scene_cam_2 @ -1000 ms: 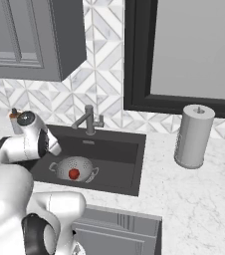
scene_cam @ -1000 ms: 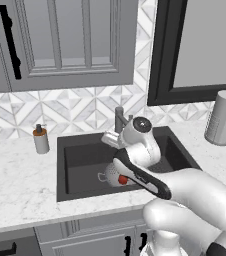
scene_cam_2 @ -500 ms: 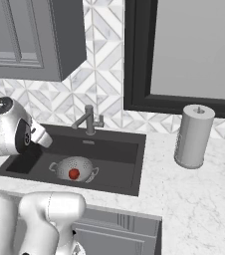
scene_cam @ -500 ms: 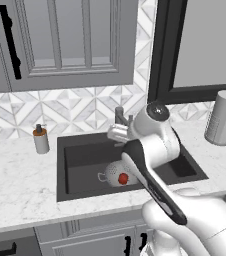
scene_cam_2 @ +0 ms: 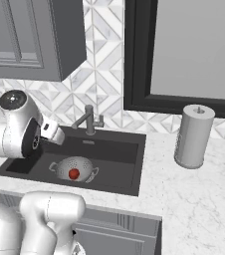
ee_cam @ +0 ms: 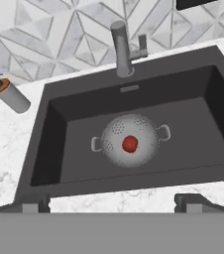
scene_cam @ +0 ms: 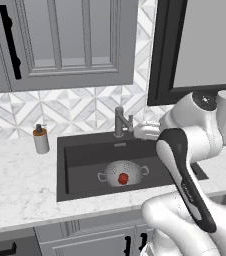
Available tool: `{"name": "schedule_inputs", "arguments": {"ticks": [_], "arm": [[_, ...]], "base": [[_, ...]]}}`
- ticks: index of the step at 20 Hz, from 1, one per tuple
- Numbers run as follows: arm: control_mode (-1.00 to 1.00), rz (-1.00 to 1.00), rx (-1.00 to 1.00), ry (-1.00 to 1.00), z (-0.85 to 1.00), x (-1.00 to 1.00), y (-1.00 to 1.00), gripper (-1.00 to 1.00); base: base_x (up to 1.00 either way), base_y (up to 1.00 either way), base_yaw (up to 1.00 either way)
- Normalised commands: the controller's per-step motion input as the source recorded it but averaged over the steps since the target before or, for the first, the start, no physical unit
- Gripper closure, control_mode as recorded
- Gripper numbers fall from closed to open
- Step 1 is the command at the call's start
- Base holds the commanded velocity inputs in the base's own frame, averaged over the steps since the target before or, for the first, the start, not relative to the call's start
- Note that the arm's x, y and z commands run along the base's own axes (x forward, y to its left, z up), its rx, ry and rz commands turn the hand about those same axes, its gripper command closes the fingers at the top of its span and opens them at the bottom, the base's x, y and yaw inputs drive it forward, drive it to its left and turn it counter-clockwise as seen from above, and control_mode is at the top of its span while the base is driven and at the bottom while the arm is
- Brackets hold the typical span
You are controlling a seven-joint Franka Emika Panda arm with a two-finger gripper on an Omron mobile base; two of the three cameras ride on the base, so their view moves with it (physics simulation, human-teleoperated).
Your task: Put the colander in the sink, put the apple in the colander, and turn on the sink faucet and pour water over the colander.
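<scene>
Hand view shows you the colander mid-basin in the sink, the apple resting inside it, both directly before the sink faucet so water should land on them. Your gripper is spread wide and empty, raised over the sink's front rim, seemingly freed for the lever.

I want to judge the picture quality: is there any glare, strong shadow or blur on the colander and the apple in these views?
Hand view: colander and apple sharp, evenly lit, no glare, only faint shading on the sink floor. Left base view: both a little soft, flat light. Right base view: same flat light, apple small but clear.
</scene>
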Motion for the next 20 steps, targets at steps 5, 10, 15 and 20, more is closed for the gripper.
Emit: {"name": "schedule_inputs", "arguments": {"ticks": [5,10,15,20], "arm": [[-1.0,0.21,0.0,0.0,0.13,-0.31,-0.91,-1.0],[-1.0,0.09,-0.03,-0.05,0.0,-0.04,-0.59,-1.0],[-1.0,0.1,-0.01,-0.38,-0.08,0.14,-0.13,-1.0],[-1.0,0.07,0.0,-0.54,-0.32,0.22,-0.04,-1.0]], "base": [[0.0,0.0,0.0],[0.0,0.0,0.0],[0.0,0.0,0.0],[0.0,0.0,0.0]]}}
